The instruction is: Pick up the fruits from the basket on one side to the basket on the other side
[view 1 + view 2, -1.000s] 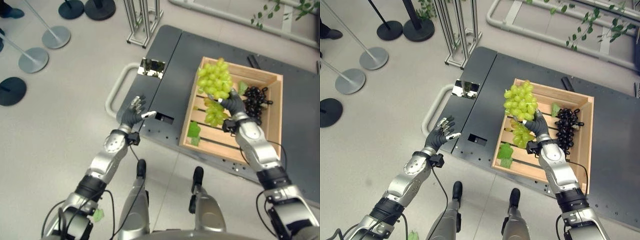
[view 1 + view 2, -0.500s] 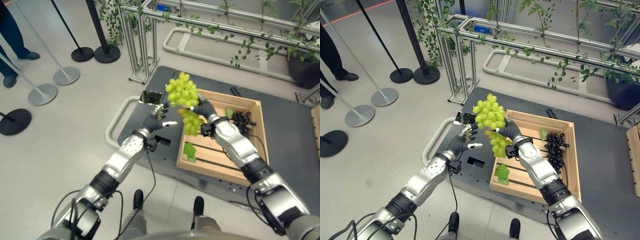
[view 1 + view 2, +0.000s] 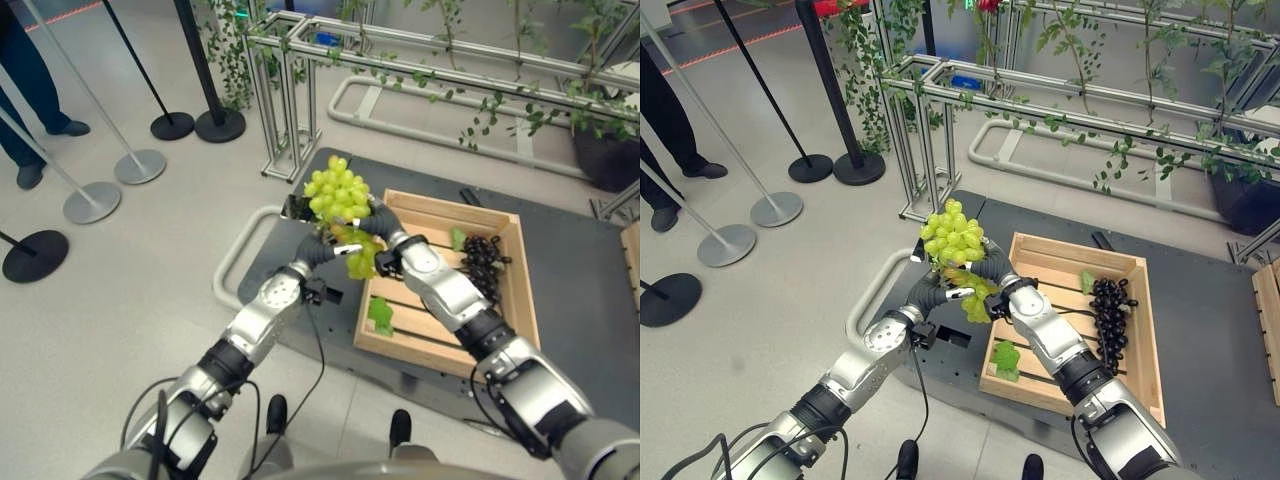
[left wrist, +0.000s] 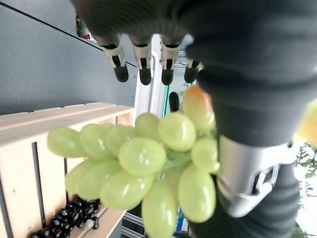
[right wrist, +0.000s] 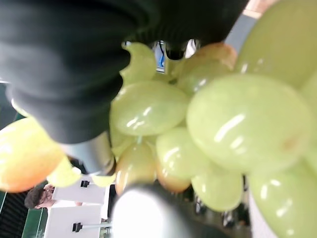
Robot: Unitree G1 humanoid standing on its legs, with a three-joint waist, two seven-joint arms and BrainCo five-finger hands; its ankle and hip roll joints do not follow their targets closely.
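A big bunch of green grapes (image 3: 335, 190) hangs in the air over the left rim of the wooden crate (image 3: 497, 214), with a smaller cluster (image 3: 362, 260) drooping below it. My right hand (image 3: 378, 226) is shut on the bunch from the right. Coming in from the left, my left hand (image 3: 316, 252) sits right against the lower cluster; its fingers (image 4: 144, 69) are straight and stretch past the grapes (image 4: 143, 168). In the crate lie a bunch of black grapes (image 3: 485, 265) along the right side and a green leaf (image 3: 380, 315) near the front.
The crate stands on a dark grey cart deck (image 3: 590, 300) with a white push bar (image 3: 232, 262) at its left end. Behind it is a metal frame with vines (image 3: 420, 75). Stanchion bases (image 3: 138, 165) and a person's legs (image 3: 25, 90) are at the far left. Another crate's edge (image 3: 632, 240) is at the right.
The camera has tilted up. My right hand has carried the green grapes up and left out of the crate, and my left hand has risen from the cart's edge to meet them.
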